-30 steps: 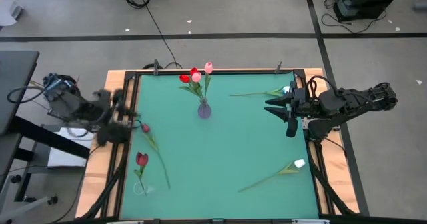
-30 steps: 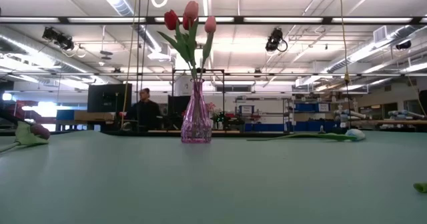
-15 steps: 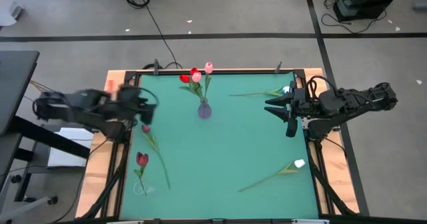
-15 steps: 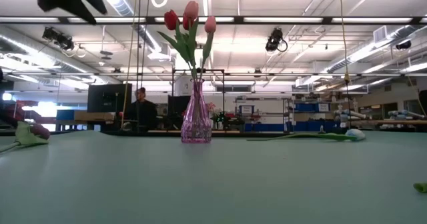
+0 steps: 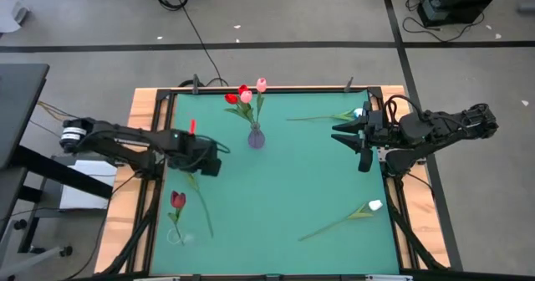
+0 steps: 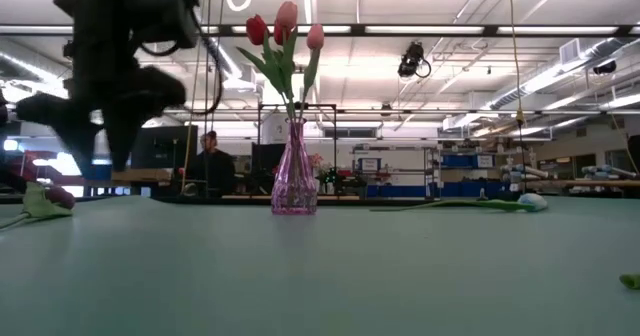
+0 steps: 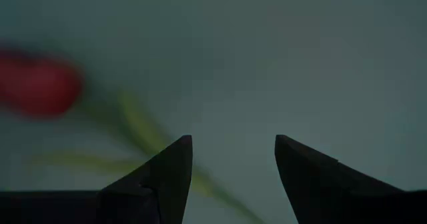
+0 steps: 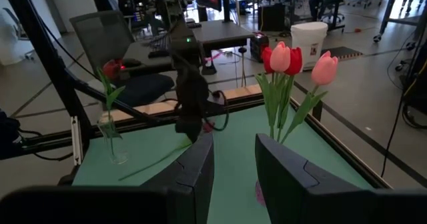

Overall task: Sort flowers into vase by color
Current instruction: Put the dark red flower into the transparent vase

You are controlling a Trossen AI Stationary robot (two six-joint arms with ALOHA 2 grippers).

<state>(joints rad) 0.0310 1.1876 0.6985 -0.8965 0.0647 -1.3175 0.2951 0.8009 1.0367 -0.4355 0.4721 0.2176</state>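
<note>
So far, four flowers stand in the purple vase (image 5: 256, 136): a red tulip (image 5: 231, 99), a second red one behind it, and two pink tulips (image 5: 262, 84). A dark red tulip (image 5: 178, 200) also stands in a clear vase (image 5: 177, 236), near the table's left front corner.

The left gripper (image 5: 209, 163) hovers over the mat with its fingers partly apart and nothing between them. Just beneath it lies a dark-headed tulip (image 7: 37, 87); its stem (image 5: 201, 201) trails away from the gripper toward the clear vase. This looks like the next pick.

The right gripper (image 5: 355, 139) waits at the table's right edge, jaws partly apart, holding nothing. Just beyond it lies one white tulip (image 5: 358, 113); another white tulip (image 5: 374, 205) lies well in front of it, nearer the front edge.

By my judgement, five flowers are placed and three remain.
</note>
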